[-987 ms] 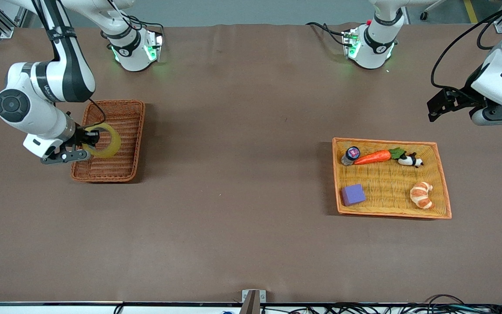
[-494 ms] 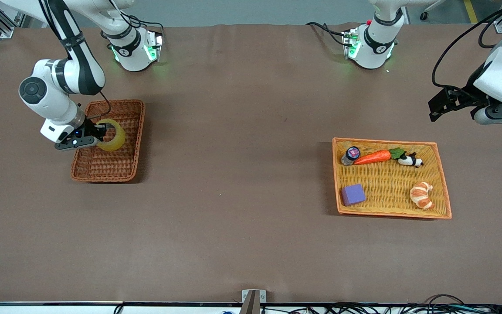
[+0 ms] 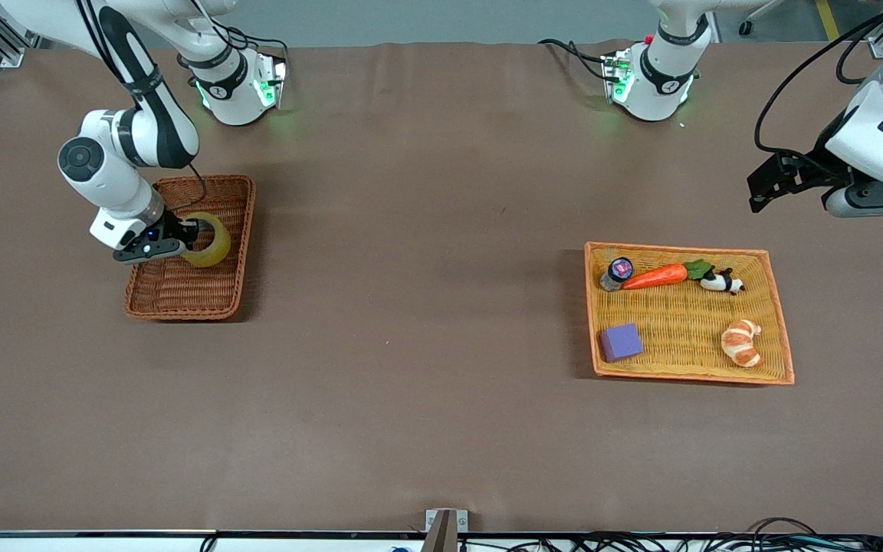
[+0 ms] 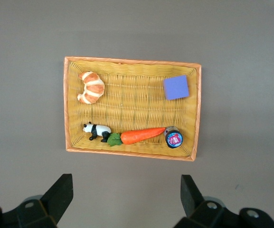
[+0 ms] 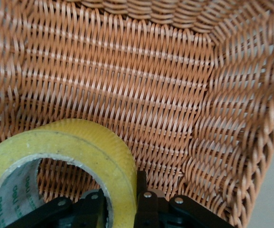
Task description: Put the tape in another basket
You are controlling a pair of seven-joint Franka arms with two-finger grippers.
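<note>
Front view: tape pinched at its wall by right hand, low over basket. Left hand spread, empty, waiting over tabletop. Risk: roll bouncing out on release, basket wall shallow.

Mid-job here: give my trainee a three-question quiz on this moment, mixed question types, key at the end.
1. True or false: the right gripper is shut on the tape.
2. The tape is over: A) the reddish-brown basket B) the orange-yellow tray C) bare table.
3. Which tray item lies nearest the front camera: the croissant, purple cube or carrot?

Key: 1 true; 2 A; 3 croissant. The left gripper waits, jaws open.
</note>
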